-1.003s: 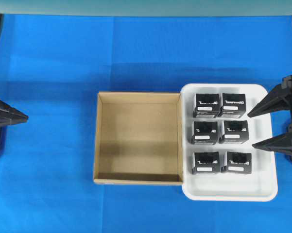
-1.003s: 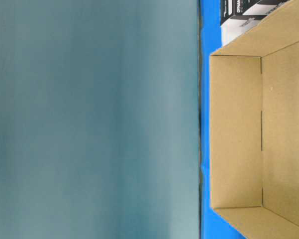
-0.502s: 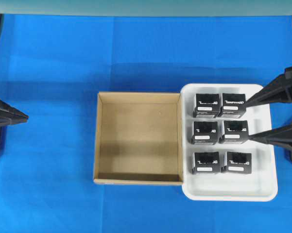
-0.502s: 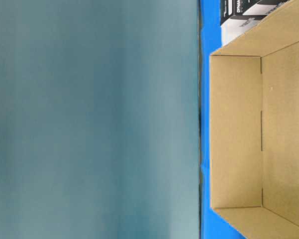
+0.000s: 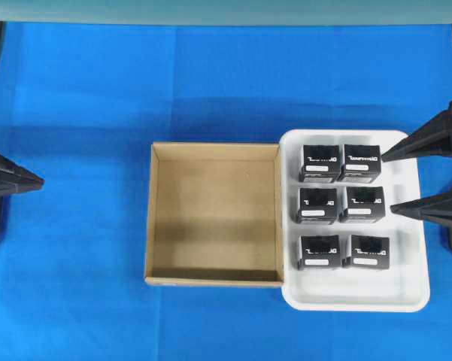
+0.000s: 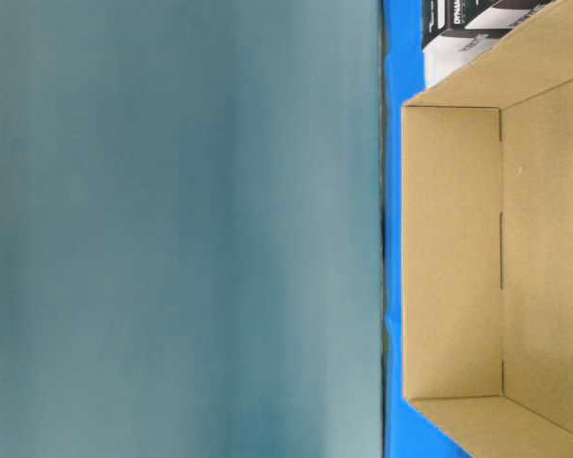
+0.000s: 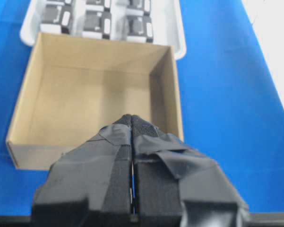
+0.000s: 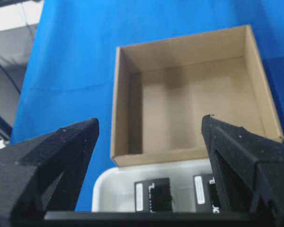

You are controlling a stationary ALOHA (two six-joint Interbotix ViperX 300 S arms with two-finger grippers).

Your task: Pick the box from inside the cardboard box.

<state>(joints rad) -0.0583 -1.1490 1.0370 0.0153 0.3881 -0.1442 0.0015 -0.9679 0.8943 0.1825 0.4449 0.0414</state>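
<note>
A blue cloth covers the table beneath a grey-green wall. The cardboard box holds nothing; six black boxes fill the white tray touching it. Right gripper spread wide; left gripper pressed together.

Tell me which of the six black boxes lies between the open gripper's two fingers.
None of them: the right gripper is still up and to the right of the tray's right column; all six boxes lie outside.
</note>
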